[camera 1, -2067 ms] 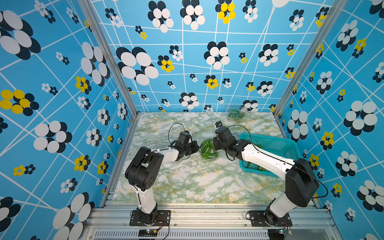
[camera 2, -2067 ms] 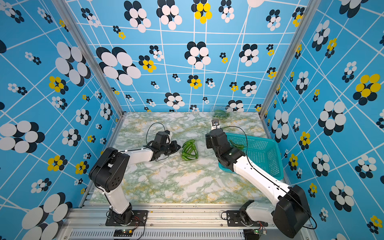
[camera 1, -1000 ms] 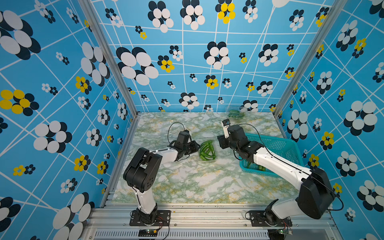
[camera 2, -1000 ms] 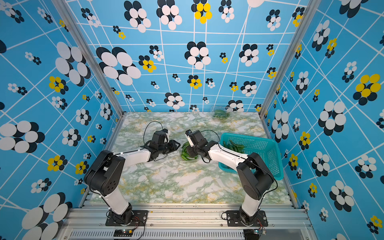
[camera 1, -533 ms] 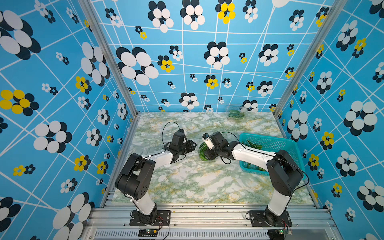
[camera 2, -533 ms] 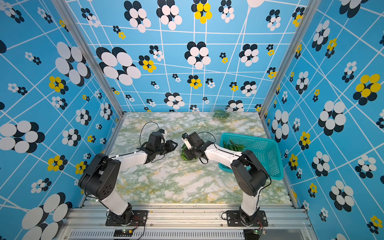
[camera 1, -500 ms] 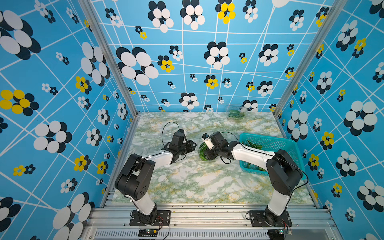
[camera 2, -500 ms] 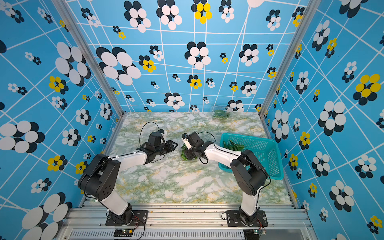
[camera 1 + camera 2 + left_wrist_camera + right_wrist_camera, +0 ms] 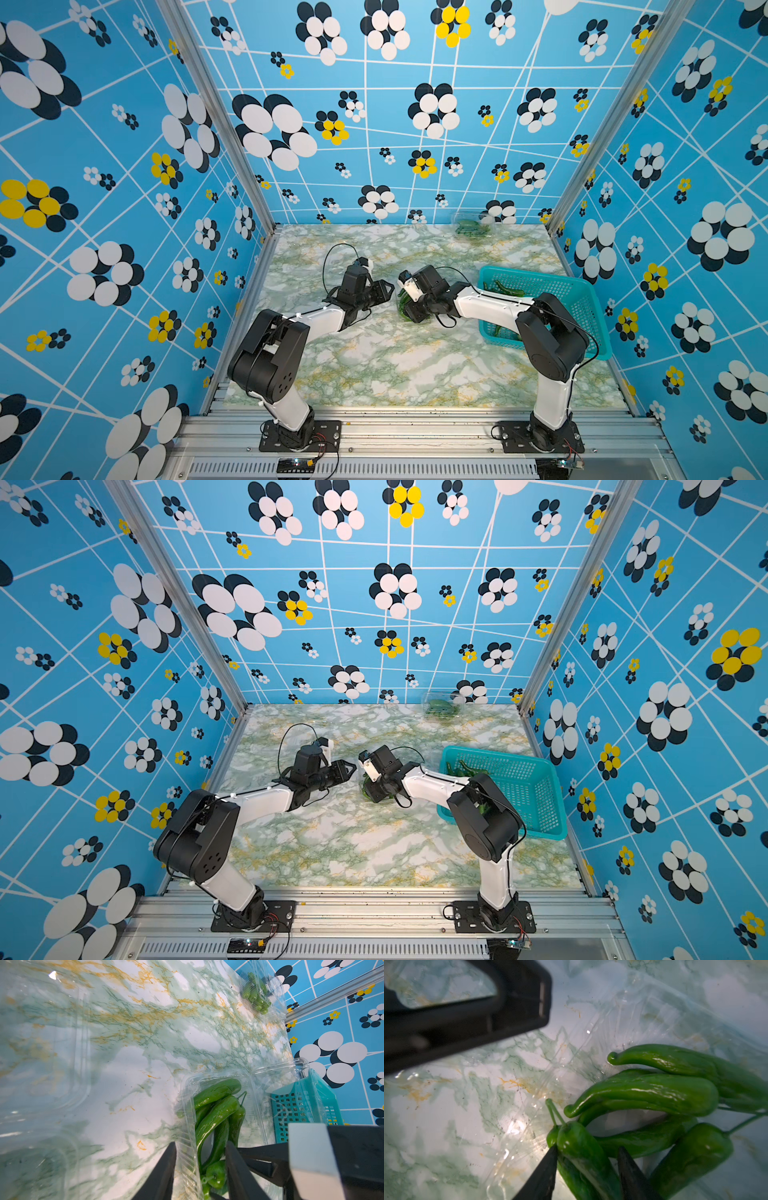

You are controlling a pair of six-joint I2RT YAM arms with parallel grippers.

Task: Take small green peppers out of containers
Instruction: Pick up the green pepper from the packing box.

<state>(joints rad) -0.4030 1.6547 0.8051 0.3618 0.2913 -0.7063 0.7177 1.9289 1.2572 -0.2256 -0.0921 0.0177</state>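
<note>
Two peppers (image 9: 585, 1157) inside right hand (image 9: 587, 1148), perhaps gripped

Two robot arms (image 9: 320, 322) (image 9: 486, 305), one teal basket (image 9: 577, 307), two clear containers (image 9: 274, 985) (image 9: 187, 1142) holding green peppers (image 9: 654, 1093), about six in the open one.

No text, label, brand, number or sign is readable anywhere, whether on the containers (image 9: 187, 1138) or the basket (image 9: 582, 307).

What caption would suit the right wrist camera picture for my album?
Right gripper, open, straddles two glossy green peppers lying in a clear plastic container.
</note>
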